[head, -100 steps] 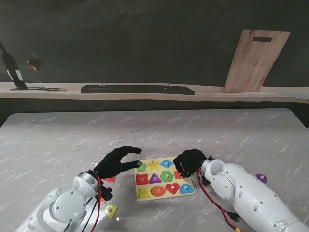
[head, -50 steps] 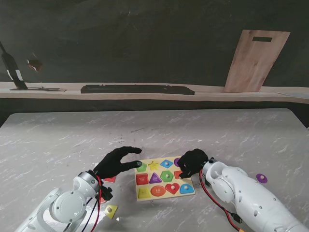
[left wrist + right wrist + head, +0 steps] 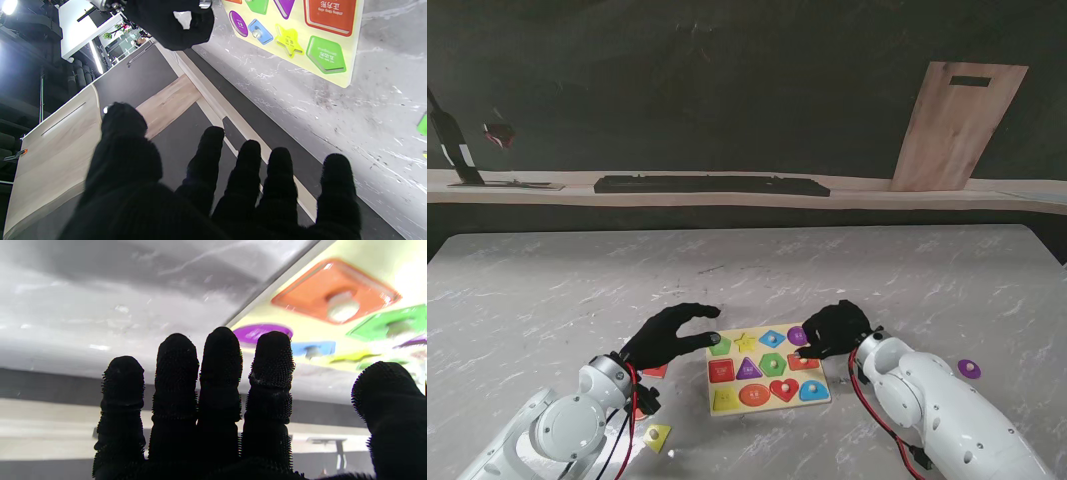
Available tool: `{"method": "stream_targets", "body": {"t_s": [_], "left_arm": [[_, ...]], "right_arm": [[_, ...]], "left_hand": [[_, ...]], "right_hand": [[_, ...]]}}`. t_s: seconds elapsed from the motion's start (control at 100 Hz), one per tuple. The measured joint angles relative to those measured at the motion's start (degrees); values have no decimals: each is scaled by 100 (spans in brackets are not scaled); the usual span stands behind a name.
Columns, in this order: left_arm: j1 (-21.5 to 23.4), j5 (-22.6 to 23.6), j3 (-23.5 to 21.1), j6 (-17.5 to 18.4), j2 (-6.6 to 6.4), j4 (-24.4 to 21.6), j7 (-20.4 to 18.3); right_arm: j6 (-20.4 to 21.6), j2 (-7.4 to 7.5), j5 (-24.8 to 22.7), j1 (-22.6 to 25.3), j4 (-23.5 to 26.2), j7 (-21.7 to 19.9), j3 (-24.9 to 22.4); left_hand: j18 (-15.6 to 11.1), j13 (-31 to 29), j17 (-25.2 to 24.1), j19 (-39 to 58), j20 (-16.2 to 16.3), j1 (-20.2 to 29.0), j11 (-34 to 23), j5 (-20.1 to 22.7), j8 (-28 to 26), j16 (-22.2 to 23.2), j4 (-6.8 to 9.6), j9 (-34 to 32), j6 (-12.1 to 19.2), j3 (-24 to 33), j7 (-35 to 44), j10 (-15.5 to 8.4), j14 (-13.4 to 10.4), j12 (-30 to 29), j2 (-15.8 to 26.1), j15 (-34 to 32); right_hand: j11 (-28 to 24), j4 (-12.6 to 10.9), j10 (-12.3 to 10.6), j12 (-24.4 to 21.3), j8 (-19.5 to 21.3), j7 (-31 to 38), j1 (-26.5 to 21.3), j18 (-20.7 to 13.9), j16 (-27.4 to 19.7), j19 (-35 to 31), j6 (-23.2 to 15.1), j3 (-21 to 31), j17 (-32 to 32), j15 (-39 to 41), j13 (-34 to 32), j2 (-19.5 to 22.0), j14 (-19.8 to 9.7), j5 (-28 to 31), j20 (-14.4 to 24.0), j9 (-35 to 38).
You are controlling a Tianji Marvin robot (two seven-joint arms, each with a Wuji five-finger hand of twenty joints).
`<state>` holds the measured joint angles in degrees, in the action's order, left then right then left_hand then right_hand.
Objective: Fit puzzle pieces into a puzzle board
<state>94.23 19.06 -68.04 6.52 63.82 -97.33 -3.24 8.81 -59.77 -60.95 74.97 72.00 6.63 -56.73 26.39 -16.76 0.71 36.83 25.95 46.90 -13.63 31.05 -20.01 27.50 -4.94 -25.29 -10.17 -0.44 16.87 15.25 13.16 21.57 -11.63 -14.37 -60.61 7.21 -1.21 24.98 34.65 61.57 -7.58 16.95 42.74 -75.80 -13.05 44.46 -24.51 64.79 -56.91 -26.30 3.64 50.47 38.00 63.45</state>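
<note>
- The yellow wooden puzzle board (image 3: 767, 368) lies flat on the grey marbled table (image 3: 847, 270) near us, between our two arms, so either hand can reach its slots.
- Most slots look filled; the purple oval piece (image 3: 797, 336) sits at the board's far right corner.
- Our black-gloved right hand (image 3: 835, 330) hovers at that corner, fingers apart and holding nothing.
- Our black-gloved left hand (image 3: 670, 335) waits just left of the board, fingers spread and empty.
- Loose pieces lie apart: a yellow one (image 3: 657, 435) near our left arm, a purple one (image 3: 968, 368) at our right.
</note>
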Motion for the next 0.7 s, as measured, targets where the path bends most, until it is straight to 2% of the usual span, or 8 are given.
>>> {"method": "stream_targets", "body": {"t_s": [0.09,0.15,0.23,0.32,0.43,0.52,0.6,0.7], "left_arm": [[0,0,0,1,0,0,-2],[2,0,-2,4,0,0,-2],[5,3,-2,5,0,0,10],[5,5,-2,5,1,0,18],[5,5,0,5,1,1,20],[1,5,7,5,1,6,18],[-3,3,11,3,1,8,18],[-6,2,16,-5,2,11,18]], "right_arm": [[137,-12,-374,227,233,63,-448],[349,-11,-612,384,383,73,-788],[695,11,-688,563,546,-2,-1220],[868,59,-757,735,744,-379,-1637],[1011,125,-1004,867,800,-510,-2037],[1116,165,-1017,958,800,-664,-2352],[1204,196,-905,1006,778,-912,-2582],[1559,227,-855,1002,611,-1066,-2864]], "left_hand": [[0,0,0,1,0,0,0,0,0,0,0,0,0,0,0,0,0,0,1,0],[0,0,0,1,0,0,0,1,0,0,0,0,0,0,0,0,0,0,1,0],[0,0,0,3,0,3,0,1,0,0,0,0,0,0,0,0,0,0,2,0],[0,0,0,10,0,69,0,1,0,0,0,0,0,0,0,0,0,0,4,0],[0,0,0,12,0,72,0,108,0,0,0,0,0,0,0,0,0,0,47,0],[0,0,0,12,0,72,0,108,0,0,0,0,0,0,0,0,0,0,49,0],[0,0,0,13,0,73,0,108,0,0,0,0,0,0,0,0,0,0,52,0],[0,0,0,13,0,73,0,108,0,0,0,0,0,0,0,0,0,0,58,0]], "right_hand": [[50,0,3,0,0,-113,-8,0,-7,0,4,-24,61,-37,62,0,5,-68,0,-112],[56,0,4,0,-23,-130,-56,0,-10,0,4,-34,75,-132,205,-34,5,-347,0,-322],[188,-87,4,27,-168,-389,-247,-3,-19,109,4,326,206,-332,551,-309,-33,-875,0,-730],[278,-87,4,71,-233,-528,-377,-15,-67,279,-41,685,327,-556,801,-603,-95,-1390,-4,-1147],[358,-88,-2,76,-300,-644,-547,-78,-112,367,-82,1100,386,-729,944,-931,-118,-1684,-51,-1379],[502,-88,-3,76,-368,-767,-603,-79,-183,420,-143,1354,397,-892,982,-1165,-167,-1890,-52,-1385],[638,-88,-32,65,-383,-804,-858,-84,-232,481,-259,1596,386,-996,982,-1383,-177,-2013,-69,-1385],[711,-88,-109,20,-428,-808,-1005,-143,-272,535,-270,1852,332,-1059,945,-1560,-242,-2006,-106,-1385]]}}
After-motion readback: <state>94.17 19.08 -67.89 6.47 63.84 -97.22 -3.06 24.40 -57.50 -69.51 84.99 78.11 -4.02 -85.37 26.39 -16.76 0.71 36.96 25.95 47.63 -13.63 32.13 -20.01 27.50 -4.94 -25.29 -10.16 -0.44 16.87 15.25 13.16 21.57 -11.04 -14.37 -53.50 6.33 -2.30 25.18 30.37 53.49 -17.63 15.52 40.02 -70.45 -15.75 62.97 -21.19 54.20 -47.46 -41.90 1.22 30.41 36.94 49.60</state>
